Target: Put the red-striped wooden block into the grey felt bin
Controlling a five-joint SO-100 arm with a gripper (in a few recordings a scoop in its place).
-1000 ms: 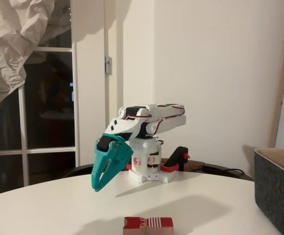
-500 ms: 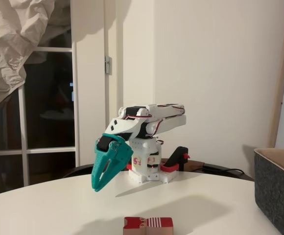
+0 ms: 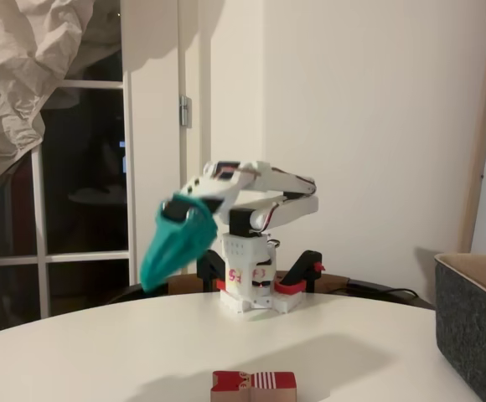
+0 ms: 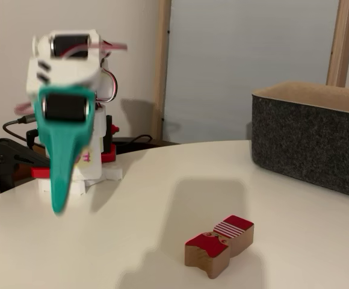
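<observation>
The red-striped wooden block (image 3: 253,386) lies flat on the white table near its front edge, also seen in the other fixed view (image 4: 219,239) with red ends and a striped pale section. The grey felt bin (image 3: 473,322) stands at the right edge of the table; its dark wall and tan rim show too (image 4: 310,141). My teal gripper (image 3: 152,272) hangs in the air well behind and left of the block, pointing down, slightly blurred. Seen head-on (image 4: 59,205), its fingers lie together as one narrow point, shut, holding nothing.
The arm's white and red base (image 3: 251,285) is clamped at the far side of the round white table (image 3: 100,352). A black clamp (image 4: 6,159) sits beside the base. Bare tabletop lies between block, bin and base.
The gripper has risen and swung a little left, away from the tabletop, as the arm unfolds. The block and the bin have not moved.
</observation>
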